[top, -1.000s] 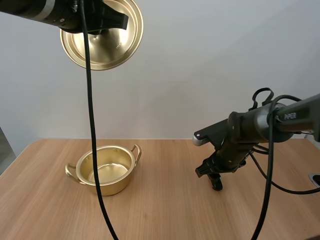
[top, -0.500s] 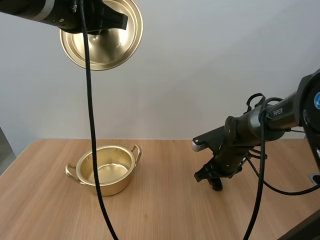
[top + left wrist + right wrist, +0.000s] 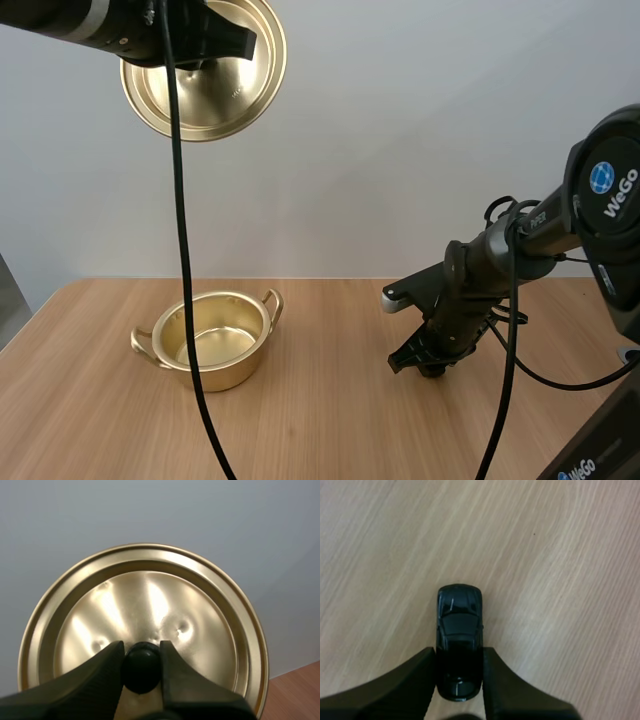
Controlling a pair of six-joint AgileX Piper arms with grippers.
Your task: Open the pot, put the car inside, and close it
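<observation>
**Wooden table: lid held aloft, car pinched**

Pale wooden table [image 3: 330, 430] carried a shiny gold metal pot with two loop handles [image 3: 205, 340] near its left edge, open, its inside bare. High above the pot, before the grey wall, my left gripper [image 3: 141, 655] pinched the round black knob [image 3: 141, 672] of the gold metal lid [image 3: 150, 600], which hung tilted on edge. Toward the table's right edge, my right gripper [image 3: 460, 654] was down at the wood, its fingers pressed on both flanks of the small black toy car [image 3: 459, 630]. Since half a second earlier the right arm had moved slightly down toward the table and its elbow had risen. Lid and pot had not moved.
</observation>
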